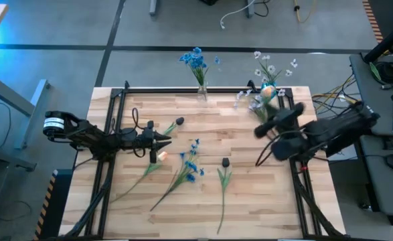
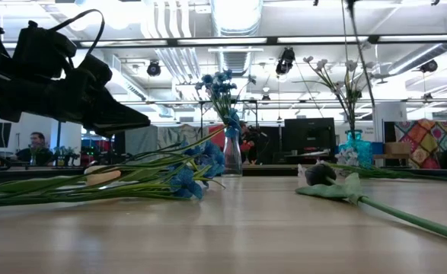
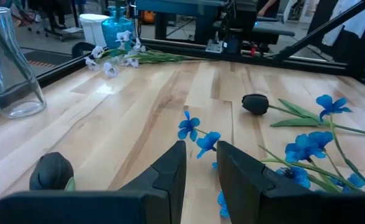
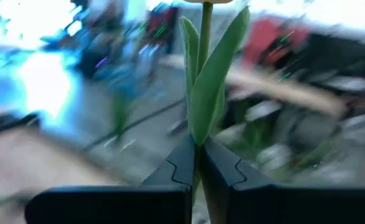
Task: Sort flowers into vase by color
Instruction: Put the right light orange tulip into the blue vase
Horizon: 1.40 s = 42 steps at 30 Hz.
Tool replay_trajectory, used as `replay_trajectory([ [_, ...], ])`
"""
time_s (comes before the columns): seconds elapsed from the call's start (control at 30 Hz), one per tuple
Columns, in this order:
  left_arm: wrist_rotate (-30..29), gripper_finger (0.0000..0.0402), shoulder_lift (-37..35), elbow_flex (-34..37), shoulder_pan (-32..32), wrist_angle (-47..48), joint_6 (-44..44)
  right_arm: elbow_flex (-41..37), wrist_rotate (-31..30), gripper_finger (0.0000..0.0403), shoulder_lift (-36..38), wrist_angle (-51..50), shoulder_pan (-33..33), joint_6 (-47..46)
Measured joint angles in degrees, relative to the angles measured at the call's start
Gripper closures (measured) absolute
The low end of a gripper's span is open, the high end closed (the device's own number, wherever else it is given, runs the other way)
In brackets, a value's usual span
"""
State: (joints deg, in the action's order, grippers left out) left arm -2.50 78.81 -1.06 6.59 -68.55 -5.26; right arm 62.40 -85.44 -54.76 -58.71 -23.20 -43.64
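Observation:
My right gripper [image 1: 261,128] is over the table's far right part, shut on a green-stemmed flower with a pale orange head [image 1: 268,92], next to the blue vase of white flowers [image 1: 266,86]. My left gripper [image 3: 201,152] hovers nearly shut over the table's left middle and touches nothing. A clear vase [image 1: 201,90] at the far edge holds blue flowers. Flat on the table lie a blue sprig [image 1: 190,165], a dark-headed flower [image 1: 224,163], another dark-headed one [image 1: 179,122], a pale-headed one [image 1: 161,155] and white sprigs [image 1: 244,100]. My right gripper pinches the flower's green stem [image 4: 199,149] between its two fingers, just below the leaves. The stem stands out past the fingertips, with the pale head [image 4: 207,2] beyond them. The flower is lifted clear of the table.
A black metal frame [image 1: 116,100] runs along the table's left, far and right edges. Bare wood [image 1: 270,201] lies at the near right. Desks and cables stand beyond the table's right side, and people sit in the room behind.

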Motion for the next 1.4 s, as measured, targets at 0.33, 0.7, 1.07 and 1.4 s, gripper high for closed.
replay_trajectory([
  [0.33,0.0,0.0326,0.0,0.0,0.0,-0.5,0.03,-3.79,-4.6,0.0393,11.65,-1.9,7.6,8.35],
  [0.7,0.0,0.0326,0.0,0.0,0.0,-1.29,1.75,-4.17,-4.57,0.0394,20.05,-18.57,13.96,5.73],
  [1.07,0.02,0.0326,0.0,-0.19,0.0,-1.39,2.39,-4.14,-4.62,0.0394,27.66,-22.37,4.14,10.64],
  [1.4,0.04,0.0326,0.0,-0.31,0.0,-1.26,2.69,-2.0,-4.6,0.0394,39.4,-30.2,-5.71,12.76],
])
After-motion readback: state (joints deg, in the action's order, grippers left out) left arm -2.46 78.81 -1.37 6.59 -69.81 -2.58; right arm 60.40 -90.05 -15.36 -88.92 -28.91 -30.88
